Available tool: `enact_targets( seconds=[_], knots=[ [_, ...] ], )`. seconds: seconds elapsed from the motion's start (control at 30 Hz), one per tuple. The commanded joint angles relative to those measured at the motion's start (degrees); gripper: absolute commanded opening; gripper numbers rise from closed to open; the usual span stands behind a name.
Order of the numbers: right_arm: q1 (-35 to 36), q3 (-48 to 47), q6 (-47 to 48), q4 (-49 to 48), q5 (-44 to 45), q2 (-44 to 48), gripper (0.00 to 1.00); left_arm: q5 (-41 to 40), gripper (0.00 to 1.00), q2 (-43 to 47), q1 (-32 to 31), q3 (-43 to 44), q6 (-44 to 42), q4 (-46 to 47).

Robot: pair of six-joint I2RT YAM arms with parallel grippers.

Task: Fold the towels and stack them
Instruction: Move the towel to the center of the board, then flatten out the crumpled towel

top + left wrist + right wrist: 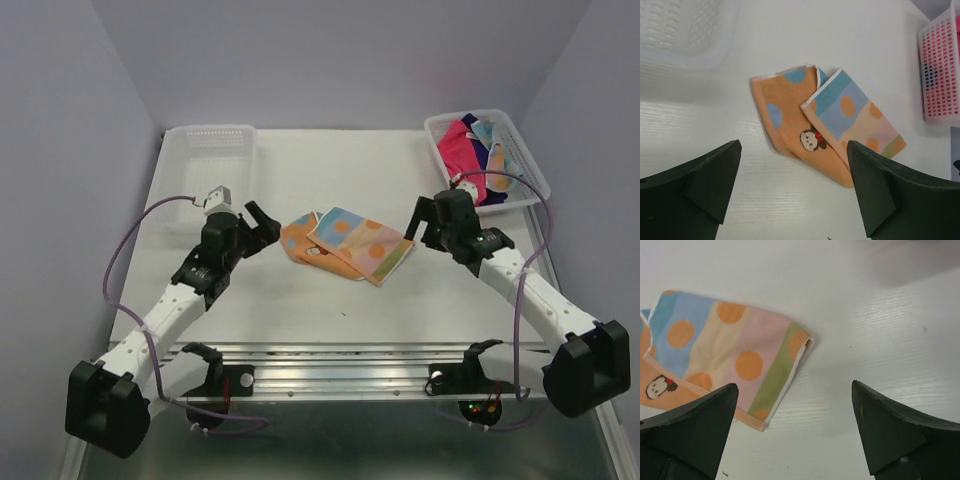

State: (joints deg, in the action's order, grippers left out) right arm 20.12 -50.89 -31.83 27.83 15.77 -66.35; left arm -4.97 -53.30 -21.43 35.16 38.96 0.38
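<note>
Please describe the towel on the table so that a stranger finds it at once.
On the white table, look between the left claw and the right claw. There lies a folded towel, touching neither. Unlike the towels in the basket, it lies on bare table, with pastel stripes, orange dots and a cartoon face.

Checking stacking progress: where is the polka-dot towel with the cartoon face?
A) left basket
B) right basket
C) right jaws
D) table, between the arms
D: the polka-dot towel lies folded on the table, near its middle, with nothing gripping it.
</note>
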Motion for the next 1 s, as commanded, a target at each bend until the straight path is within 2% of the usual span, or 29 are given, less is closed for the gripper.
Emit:
enact_targets(
  seconds=[0.0, 0.17, 0.3, 0.4, 0.57, 0.67, 0.77, 0.97],
  knots=[
    [8.5, 2.0, -1.1, -3.0, -1.0, -3.2, 1.00, 2.6, 0.99, -4.0, -2.7, 0.5, -2.0, 5.1],
    [10.9, 4.9, -8.1, -5.8, -2.5, -9.1, 1.00, 3.7, 0.99, -13.4, -5.9, 6.1, -5.4, 7.4],
    [11.1, 6.8, -12.1, -9.9, -3.5, -10.6, 1.00, 6.8, 0.99, -25.1, -6.9, 12.5, -9.5, 7.5],
    [11.5, 7.6, -13.2, -10.6, -4.2, -10.9, 1.00, 10.8, 0.99, -30.5, -7.0, 15.6, -10.4, 8.0],
    [12.0, 9.8, -14.6, -11.1, -5.7, -10.8, 1.00, 11.3, 0.99, -35.6, -7.3, 18.0, -10.7, 8.0],
    [12.7, 9.7, -14.6, -10.3, -4.8, -12.0, 0.92, 11.5, 0.99, -37.8, -7.3, 19.2, -10.8, 8.0],
    [14.7, 8.7, -14.1, -9.4, -3.5, -14.8, 0.79, 12.2, 0.99, -39.3, -7.3, 19.6, -10.7, 8.0],
    [17.2, 6.2, -14.1, -7.6, 0.4, -17.8, 0.65, 11.9, 0.99, -40.6, -7.4, 19.9, -10.7, 7.9]
  ],
)
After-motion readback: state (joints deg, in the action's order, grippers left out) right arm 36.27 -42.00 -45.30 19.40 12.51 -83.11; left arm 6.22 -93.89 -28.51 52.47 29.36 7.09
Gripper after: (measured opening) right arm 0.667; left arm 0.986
